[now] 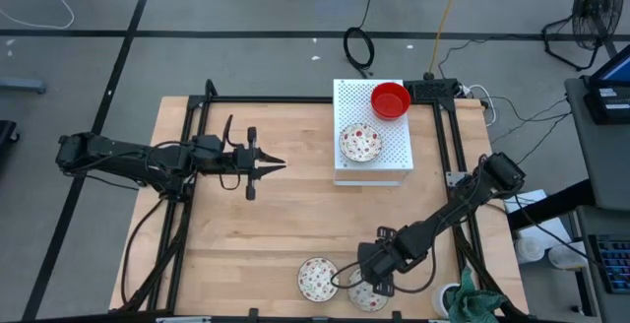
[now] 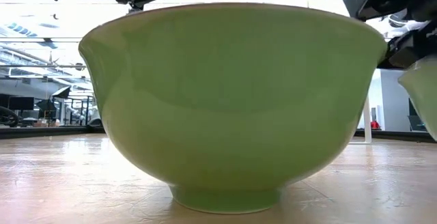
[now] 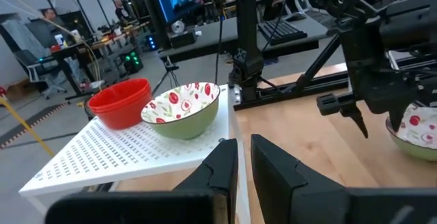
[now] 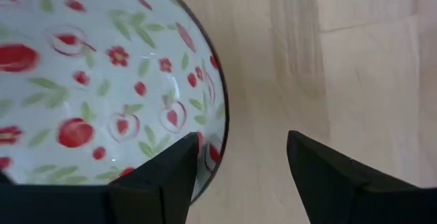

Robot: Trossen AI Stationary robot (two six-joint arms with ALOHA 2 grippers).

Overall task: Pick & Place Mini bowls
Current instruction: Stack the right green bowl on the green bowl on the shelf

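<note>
Right gripper (image 4: 235, 166) jaws apart, straddling bowl (image 4: 102, 74) rim; shallow bite could tip it or knock neighbour (image 1: 317, 278). Left gripper (image 1: 279, 164) jaws together, idle.

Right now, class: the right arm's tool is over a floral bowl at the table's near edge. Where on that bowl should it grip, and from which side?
Grip the rim of the floral bowl, coming from above. The bowl sits upright with its mouth open, so its thin edge suits a pinch. The right tool is open and already straddles that rim, one finger inside and the other outside over the table.
</note>
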